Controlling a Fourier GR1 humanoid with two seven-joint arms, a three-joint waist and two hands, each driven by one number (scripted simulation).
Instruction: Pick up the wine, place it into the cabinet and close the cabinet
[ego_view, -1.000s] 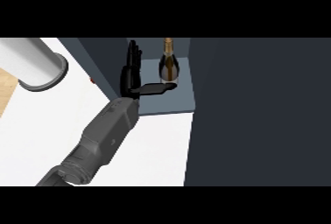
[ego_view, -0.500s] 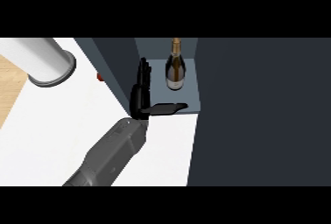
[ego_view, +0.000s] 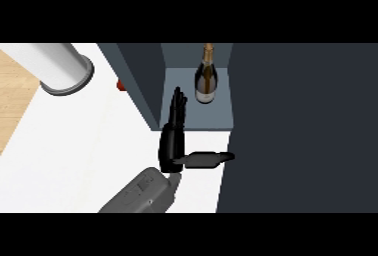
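Note:
The wine bottle (ego_view: 206, 82), dark with a gold neck, stands upright on the grey floor of the open cabinet (ego_view: 220, 116). My left hand (ego_view: 171, 147) is just in front of the cabinet's opening, below and left of the bottle and apart from it. It is open, with straight fingers pointing into the cabinet along its left wall and the thumb stuck out to the right, and it holds nothing. The right hand does not show.
A large dark panel (ego_view: 303, 125) fills the right side next to the cabinet. A white cylinder (ego_view: 63, 67) stands at the far left on the white counter (ego_view: 74, 150). A small red thing (ego_view: 120, 85) sits by the cabinet's left wall. Wooden floor (ego_view: 15, 100) shows past the counter's left edge.
My left hand has drawn back toward me from beside the bottle, staying open. The bottle stays standing in the cabinet.

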